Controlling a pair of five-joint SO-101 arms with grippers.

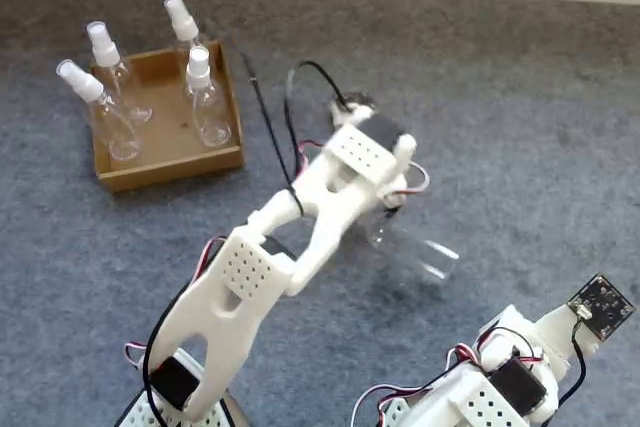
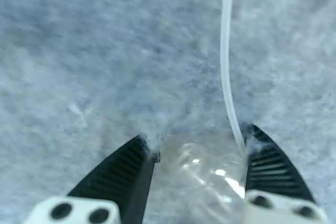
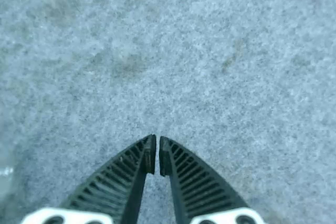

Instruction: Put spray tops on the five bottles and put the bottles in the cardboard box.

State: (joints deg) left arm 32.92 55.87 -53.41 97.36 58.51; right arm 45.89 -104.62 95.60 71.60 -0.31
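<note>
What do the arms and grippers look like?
Both the left arm and right arm are white printed plastic with dot-grid perforated panels, black servos at the joints, and black, red and white wires. The left gripper and right gripper have black ribbed fingers tapering to points, on white bases with round holes. A small black square camera board sits on the right arm's wrist.

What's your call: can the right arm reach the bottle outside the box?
Likely yes, in part: the left gripper is shut on the bottle and its arm covers one end. The end toward the right arm lies bare on the carpet.
</note>
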